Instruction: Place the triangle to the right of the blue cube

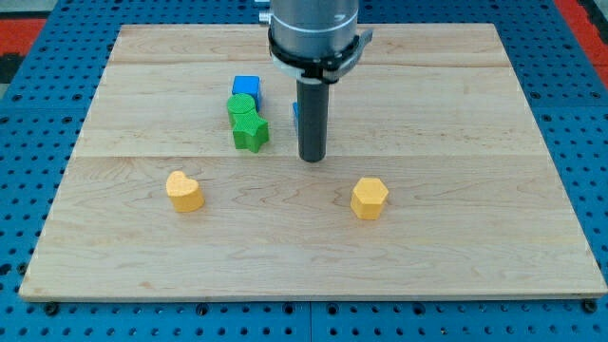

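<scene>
The blue cube [247, 87] sits on the wooden board [456, 114] left of centre, near the view's top. A small blue sliver [295, 111] shows just left of my rod. It is mostly hidden behind the rod, so I cannot make out its shape. My tip [312, 158] rests on the board right of and below the blue cube. It stands directly in front of the blue sliver and right of the green blocks.
A green round block [242, 105] touches the blue cube's lower edge, and a green star [251, 134] lies just below it. A yellow heart [184, 190] lies at lower left. A yellow hexagon [370, 198] lies at lower right of my tip.
</scene>
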Robot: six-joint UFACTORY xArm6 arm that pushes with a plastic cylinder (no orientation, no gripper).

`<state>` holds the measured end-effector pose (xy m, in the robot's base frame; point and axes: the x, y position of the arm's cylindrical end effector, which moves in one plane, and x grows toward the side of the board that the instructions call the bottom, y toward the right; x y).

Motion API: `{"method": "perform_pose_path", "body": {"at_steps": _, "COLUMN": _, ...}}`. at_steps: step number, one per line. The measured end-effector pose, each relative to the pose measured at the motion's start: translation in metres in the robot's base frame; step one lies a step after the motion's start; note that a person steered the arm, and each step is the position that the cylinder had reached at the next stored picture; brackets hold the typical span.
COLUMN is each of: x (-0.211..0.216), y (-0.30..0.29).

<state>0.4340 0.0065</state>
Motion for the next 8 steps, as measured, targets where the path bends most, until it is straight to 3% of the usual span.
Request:
{"method": "perform_pose_path", "body": {"at_steps": 3, "x": -0.053, "y": 0.013}}
{"method": "perform_pose_path", "body": {"at_steps": 8, "x": -0.044, "y": -0.027}}
